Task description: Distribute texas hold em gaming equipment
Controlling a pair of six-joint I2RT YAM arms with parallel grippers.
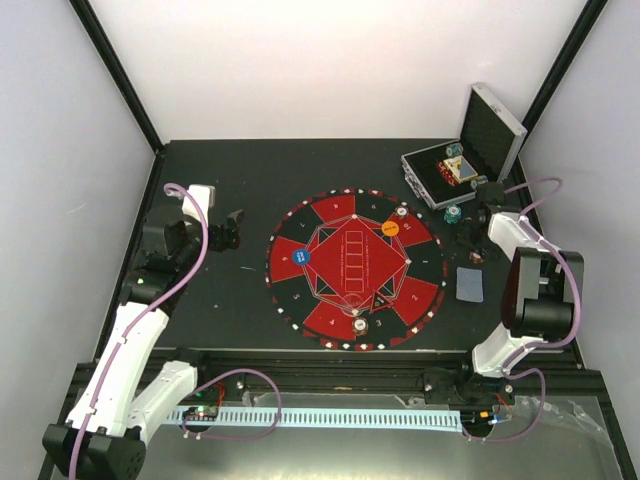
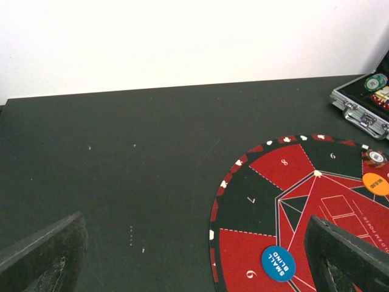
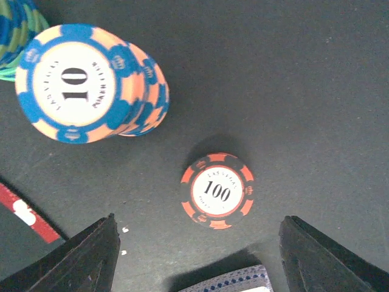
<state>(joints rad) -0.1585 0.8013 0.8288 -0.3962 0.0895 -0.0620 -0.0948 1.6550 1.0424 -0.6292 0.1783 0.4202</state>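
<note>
Playing card (image 1: 468, 283) is lying at 3 o'clock of the mat (image 1: 350, 260); left gripper (image 2: 194, 231) is hanging spread at its 9 o'clock. Right gripper (image 3: 197, 243), jaws spread, is hovering over a "10" chip stack (image 3: 79, 82) and, untouched between its fingers, a lone "100" chip (image 3: 217, 190).

Overhead view spans the table (image 1: 250, 170); left wrist shares its mat (image 2: 249, 201), right wrist close over chips (image 3: 73, 82).
</note>
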